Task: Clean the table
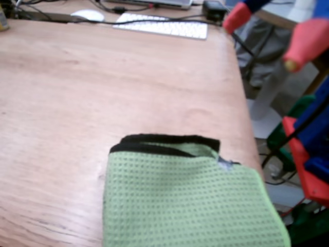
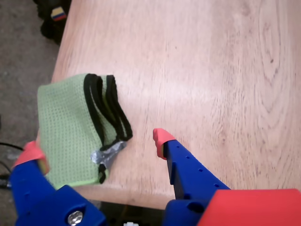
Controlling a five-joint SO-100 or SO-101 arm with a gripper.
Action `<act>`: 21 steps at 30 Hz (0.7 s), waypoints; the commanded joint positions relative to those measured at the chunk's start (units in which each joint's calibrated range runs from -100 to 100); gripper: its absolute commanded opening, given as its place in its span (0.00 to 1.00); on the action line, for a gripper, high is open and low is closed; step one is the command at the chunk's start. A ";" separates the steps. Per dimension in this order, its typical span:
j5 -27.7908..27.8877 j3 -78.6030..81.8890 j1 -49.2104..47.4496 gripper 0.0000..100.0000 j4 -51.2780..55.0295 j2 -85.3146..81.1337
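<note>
The table (image 1: 103, 92) is a large reddish-brown wooden top with a rounded edge; it also shows in the wrist view (image 2: 211, 70). A folded green cloth (image 1: 190, 200) with black trim and a grey tag lies on it near the right edge. In the wrist view the cloth (image 2: 70, 127) lies by the table's corner edge. My gripper (image 1: 270, 33), blue with red fingertips, is open and empty, raised above the table's right edge. In the wrist view the gripper (image 2: 96, 146) spans the cloth's near end, with one fingertip (image 2: 162, 139) over bare wood.
A white keyboard (image 1: 162, 25), a white mouse (image 1: 87, 15) and cables lie along the table's far edge. Beyond the right edge are the floor, table legs and green and red things (image 1: 303, 164). A dark object (image 2: 54, 14) sits on the floor.
</note>
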 commanded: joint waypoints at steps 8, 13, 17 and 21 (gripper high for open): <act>0.39 -24.16 -0.55 0.57 -0.83 34.94; 0.49 -30.29 -2.07 0.57 -0.92 52.95; 0.49 -37.09 -2.24 0.57 -0.92 64.27; 4.74 -42.47 -3.59 0.57 -0.92 74.56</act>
